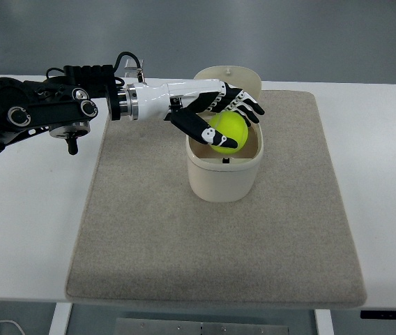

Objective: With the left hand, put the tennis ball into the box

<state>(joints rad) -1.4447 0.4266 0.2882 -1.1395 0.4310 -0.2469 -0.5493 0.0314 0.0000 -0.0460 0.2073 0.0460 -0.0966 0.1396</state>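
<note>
The left hand (219, 115) is reaching in from the upper left of the frame, its black and white fingers (243, 103) curling over the top of the tennis ball (227, 132) while the thumb is pressing along the ball's lower left side, so the ball is being pinched between thumb and fingers. The yellow-green ball is sitting in that grasp directly over the open mouth of the box (223, 174), at about the level of its rim; whether it is touching the inside of the box cannot be told from this angle.

The box is a cream, rounded container standing upright just above the middle of the frame, with its hinged lid (227, 75) tipping back and open behind the hand. The white forearm and the black joints of the left arm (51, 105) are stretching across the upper left.

The box is resting on a beige mat (184, 258) that is covering most of the white surface (24, 223). Bare surface is showing on both sides of the mat.
</note>
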